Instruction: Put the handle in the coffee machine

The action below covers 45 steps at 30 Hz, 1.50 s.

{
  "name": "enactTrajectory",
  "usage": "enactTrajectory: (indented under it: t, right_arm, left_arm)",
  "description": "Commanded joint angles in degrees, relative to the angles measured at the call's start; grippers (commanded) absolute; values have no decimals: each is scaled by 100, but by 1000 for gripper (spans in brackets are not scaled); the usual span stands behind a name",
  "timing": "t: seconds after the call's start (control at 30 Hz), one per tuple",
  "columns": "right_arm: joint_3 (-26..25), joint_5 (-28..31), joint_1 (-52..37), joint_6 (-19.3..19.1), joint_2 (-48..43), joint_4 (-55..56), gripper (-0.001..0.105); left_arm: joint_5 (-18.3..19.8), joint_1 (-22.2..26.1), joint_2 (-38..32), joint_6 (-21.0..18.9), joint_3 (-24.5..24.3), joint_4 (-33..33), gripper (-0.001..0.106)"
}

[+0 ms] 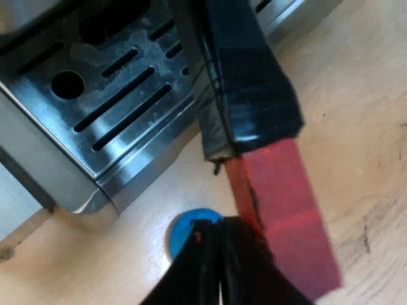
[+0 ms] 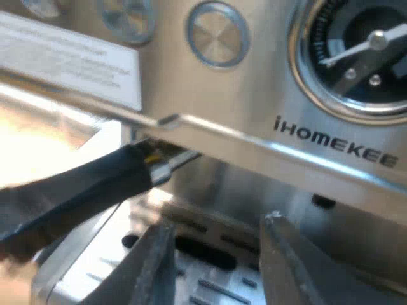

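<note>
- Two black fingers on my left claw (image 1: pixel 219 236) are pressed together with barely a slit between them. They sit hard against the edge of the red end (image 1: pixel 289 216), but whether they pinch it I cannot tell!
- Left wrist view: the handle (image 1: pixel 248 82) runs dark and close over the drip tray (image 1: pixel 114 101) and out above the worktop (image 1: pixel 356 89). A blue tamper (image 1: pixel 181 230) peeks out just behind my fingertips, near the tray's corner.
- Over to the right wrist view: the handle (image 2: pixel 82 190) reaches up under the front of the espresso machine (image 2: pixel 254 121). Its metal collar is tucked in beneath the panel with the gauge (image 2: pixel 356 51).
- My right claw (image 2: pixel 216 238) hangs spread wide above the drip tray, nothing between its fingers.
- Progress: the holder is up at the machine's front, so I judge the insertion mostly done. The seat itself is hidden, so I can't call it locked.
- What's left, as I read it: swing it home if it needs that, then let go.
</note>
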Motion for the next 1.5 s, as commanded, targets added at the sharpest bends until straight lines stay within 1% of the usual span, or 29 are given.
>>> enactTrajectory:
  t: [0.03,0.07,0.13,0.2,0.23,0.27,0.3,0.4,0.47,0.53,0.57,0.67,0.73,0.8,0.87,0.93,1.0,1.13,1.17,1.23,1.27,1.33,1.43,1.5]
  right_arm:
    - [-75,-397,-27,-19,-449,556,36]
    - [-75,-397,-27,-19,-449,556,36]
    - [-75,-780,-27,-19,-874,962,36]
    - [-75,-980,-27,-19,-1077,1116,36]
    - [-75,-1241,-27,-33,-1316,1271,36]
    - [-75,-1278,-27,-35,-1345,1284,36]
    - [-75,-1563,-27,-34,-1513,1399,36]
    - [-75,-1937,-27,-34,-1929,1587,36]
    - [-75,-2003,-27,-34,-2166,1651,36]
    - [-75,-2002,-27,-34,-2465,1650,36]
    - [-75,-2002,-27,-34,-2467,1650,36]
    - [-75,-2002,-27,-34,-2800,1650,36]
    - [-75,-2002,-27,-24,-2997,1669,36]
    - [-75,-2059,-27,-22,-3098,1748,36]
    - [-75,-2221,-27,144,-3200,1903,36]
    - [-75,-2473,-27,466,-3286,2177,37]
    - [-75,-2610,-27,630,-3309,2390,37]
    - [-75,-2651,-27,855,-3309,2612,37]
    - [-75,-2651,-27,857,-3309,2610,38]
    - [-75,-2651,-27,853,-3309,2588,49]
    - [-75,-2651,-27,877,-3309,2591,52]
    - [-75,-2651,-27,876,-3309,2591,62]
    - [-75,-2651,-27,876,-3309,2591,68]
    - [-75,-2651,-27,876,-3309,2591,69]
  left_arm:
    - [621,-108,-258,-102,-12,207,0]
    - [621,-108,-258,-102,-12,207,0]
    - [650,-108,-282,-139,-12,207,0]
    - [649,-108,-282,-137,-12,207,0]
    - [649,-108,-282,-137,-12,207,0]
    - [649,-108,-282,-137,-12,197,0]
    - [649,-108,-282,-137,-12,197,0]
    - [649,-108,-282,-137,-12,197,0]
    - [674,-121,-282,-137,-12,197,0]
    - [690,-236,-282,-137,-12,197,0]
    - [690,-292,-282,-137,-12,197,0]
    - [667,-655,-282,-195,-12,197,0]
    - [481,-979,-282,-264,-12,183,0]
    - [343,-1154,-282,-264,-12,184,0]
    - [339,-1254,-282,-264,-12,170,0]
    - [339,-1372,-282,-264,-12,143,0]
    - [339,-1404,-282,-227,-12,57,0]
    - [361,-1428,-265,-222,-12,-193,0]
    - [360,-1428,-256,-222,-12,-193,0]
    - [375,-1428,-196,-222,-12,-192,0]
    - [390,-1428,-181,-222,-12,-192,0]
    - [612,-1428,-61,-222,-12,-228,0]
    - [1002,-1428,110,-222,-12,-248,0]
    - [1079,-1428,187,-222,-12,-284,0]
